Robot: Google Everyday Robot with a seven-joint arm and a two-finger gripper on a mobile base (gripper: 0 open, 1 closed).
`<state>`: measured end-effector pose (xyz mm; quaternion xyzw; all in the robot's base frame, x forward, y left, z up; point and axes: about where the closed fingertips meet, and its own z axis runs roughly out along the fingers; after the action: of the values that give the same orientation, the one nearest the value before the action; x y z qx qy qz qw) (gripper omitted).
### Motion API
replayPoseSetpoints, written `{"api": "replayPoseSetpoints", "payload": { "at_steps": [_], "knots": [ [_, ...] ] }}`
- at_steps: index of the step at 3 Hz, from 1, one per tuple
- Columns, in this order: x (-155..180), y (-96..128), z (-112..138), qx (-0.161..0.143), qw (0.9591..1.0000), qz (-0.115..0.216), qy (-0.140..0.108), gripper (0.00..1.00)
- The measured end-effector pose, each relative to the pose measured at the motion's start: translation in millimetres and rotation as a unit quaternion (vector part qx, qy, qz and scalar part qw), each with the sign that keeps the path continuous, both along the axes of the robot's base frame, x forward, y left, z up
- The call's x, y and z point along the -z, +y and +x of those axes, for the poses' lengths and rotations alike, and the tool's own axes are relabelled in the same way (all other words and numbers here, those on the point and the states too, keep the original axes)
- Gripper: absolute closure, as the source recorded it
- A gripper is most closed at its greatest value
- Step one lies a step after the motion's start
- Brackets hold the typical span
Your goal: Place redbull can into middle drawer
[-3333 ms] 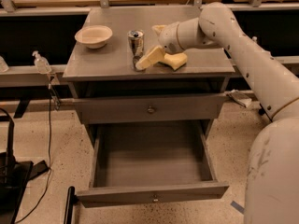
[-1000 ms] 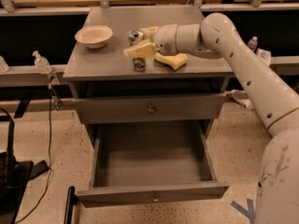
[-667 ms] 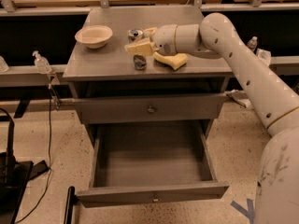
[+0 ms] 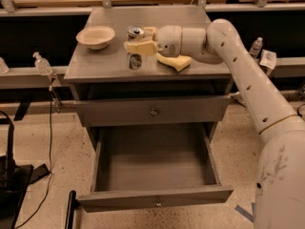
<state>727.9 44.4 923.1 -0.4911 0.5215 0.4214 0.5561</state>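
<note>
The redbull can (image 4: 135,61) stands upright on the grey cabinet top (image 4: 90,65), near its front middle. My gripper (image 4: 137,40) reaches in from the right and is shut on the can at mid height, one cream finger (image 4: 141,47) across its front and the other behind it. The can's base still rests on the top. The middle drawer (image 4: 155,198) is pulled wide open below, and its grey interior holds nothing. It lies directly under and in front of the can.
A beige bowl (image 4: 95,36) sits on the top left of the can. A yellow sponge (image 4: 175,61) lies right of it, under my wrist. The top drawer (image 4: 153,112) is closed. A clear bottle (image 4: 42,64) stands on the left ledge.
My gripper came in from the right and now straddles the can, which has shifted slightly left. Over the last second it has moved and turned.
</note>
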Motion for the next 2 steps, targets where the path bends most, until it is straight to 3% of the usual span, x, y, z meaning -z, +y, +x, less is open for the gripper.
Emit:
{"api": "replayPoseSetpoints", "payload": {
  "at_steps": [1,2],
  "knots": [
    [-39.6,-22.0,-48.7,-0.034,0.9984,-0.033,-0.032,1.00],
    [-67.1,-50.4,-91.1,-0.035,0.9918,-0.120,-0.028,1.00]
  ]
}}
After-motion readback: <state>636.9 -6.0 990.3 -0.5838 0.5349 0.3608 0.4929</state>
